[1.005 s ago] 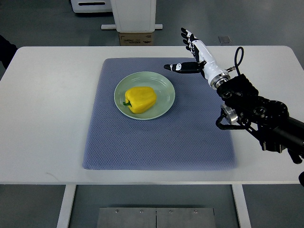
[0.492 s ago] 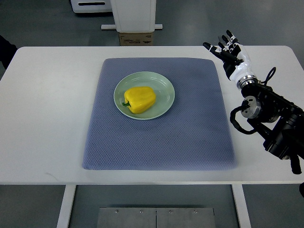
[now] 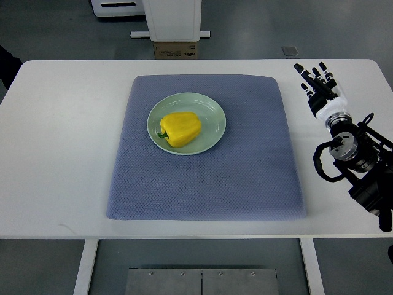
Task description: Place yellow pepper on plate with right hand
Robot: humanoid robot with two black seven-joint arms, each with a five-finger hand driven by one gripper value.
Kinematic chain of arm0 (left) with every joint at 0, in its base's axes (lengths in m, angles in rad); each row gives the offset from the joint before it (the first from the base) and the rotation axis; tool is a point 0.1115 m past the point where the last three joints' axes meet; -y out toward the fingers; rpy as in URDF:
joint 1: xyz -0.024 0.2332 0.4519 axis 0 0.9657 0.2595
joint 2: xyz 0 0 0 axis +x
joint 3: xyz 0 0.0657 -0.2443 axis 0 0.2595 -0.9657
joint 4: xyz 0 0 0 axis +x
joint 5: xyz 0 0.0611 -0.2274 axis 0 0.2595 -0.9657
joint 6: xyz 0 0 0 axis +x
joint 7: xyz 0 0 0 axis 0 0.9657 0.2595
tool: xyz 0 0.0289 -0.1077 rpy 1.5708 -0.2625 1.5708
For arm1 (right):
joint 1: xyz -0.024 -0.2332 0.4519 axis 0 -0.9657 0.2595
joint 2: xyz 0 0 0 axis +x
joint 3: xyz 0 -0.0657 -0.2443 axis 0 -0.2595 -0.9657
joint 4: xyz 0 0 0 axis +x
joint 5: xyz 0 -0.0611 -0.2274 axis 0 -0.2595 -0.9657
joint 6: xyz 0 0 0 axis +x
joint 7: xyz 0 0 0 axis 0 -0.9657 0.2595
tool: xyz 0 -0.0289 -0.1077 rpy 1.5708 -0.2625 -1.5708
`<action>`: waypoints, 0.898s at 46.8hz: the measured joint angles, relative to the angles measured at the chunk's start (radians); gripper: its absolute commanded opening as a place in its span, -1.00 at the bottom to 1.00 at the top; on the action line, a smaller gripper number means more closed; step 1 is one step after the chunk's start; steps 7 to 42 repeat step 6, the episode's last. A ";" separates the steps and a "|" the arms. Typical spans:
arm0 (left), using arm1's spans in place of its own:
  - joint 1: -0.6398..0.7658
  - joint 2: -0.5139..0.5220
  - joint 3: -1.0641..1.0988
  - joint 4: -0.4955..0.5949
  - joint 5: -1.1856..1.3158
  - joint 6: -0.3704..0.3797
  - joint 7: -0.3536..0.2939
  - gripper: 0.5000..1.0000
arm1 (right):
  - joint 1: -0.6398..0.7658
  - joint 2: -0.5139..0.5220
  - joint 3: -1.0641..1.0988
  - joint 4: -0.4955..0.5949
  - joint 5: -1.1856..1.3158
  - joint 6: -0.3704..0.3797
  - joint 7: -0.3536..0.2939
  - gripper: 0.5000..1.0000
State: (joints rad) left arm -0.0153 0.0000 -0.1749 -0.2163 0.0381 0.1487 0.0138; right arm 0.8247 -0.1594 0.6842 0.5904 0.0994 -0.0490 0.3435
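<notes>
The yellow pepper [image 3: 180, 128] is lying on the pale green plate [image 3: 212, 110], which is sitting on the blue mat [image 3: 209, 178]. The right hand [image 3: 319, 83] is hovering over the white table [image 3: 61, 141] well to the pepper's right, beyond the mat's edge, its fingers [image 3: 312, 78] spreading out and holding nothing.

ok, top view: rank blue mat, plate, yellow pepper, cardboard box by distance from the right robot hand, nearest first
From the right robot hand, open over the table's right edge:
1. blue mat, its right edge just left of the hand
2. plate, on the mat left of centre
3. yellow pepper, lying on the plate
4. cardboard box, on the floor beyond the table's far edge
</notes>
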 measured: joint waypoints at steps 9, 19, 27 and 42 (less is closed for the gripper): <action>0.000 0.000 0.000 0.000 0.000 0.000 0.000 1.00 | -0.025 0.001 -0.003 0.000 0.001 0.000 0.000 1.00; 0.000 0.000 0.000 0.000 0.000 0.000 0.000 1.00 | -0.025 0.001 -0.003 0.000 0.001 0.000 0.000 1.00; 0.000 0.000 0.000 0.000 0.000 0.000 0.000 1.00 | -0.025 0.001 -0.003 0.000 0.001 0.000 0.000 1.00; 0.000 0.000 0.000 0.000 0.000 0.000 0.000 1.00 | -0.025 0.001 -0.003 0.000 0.001 0.000 0.000 1.00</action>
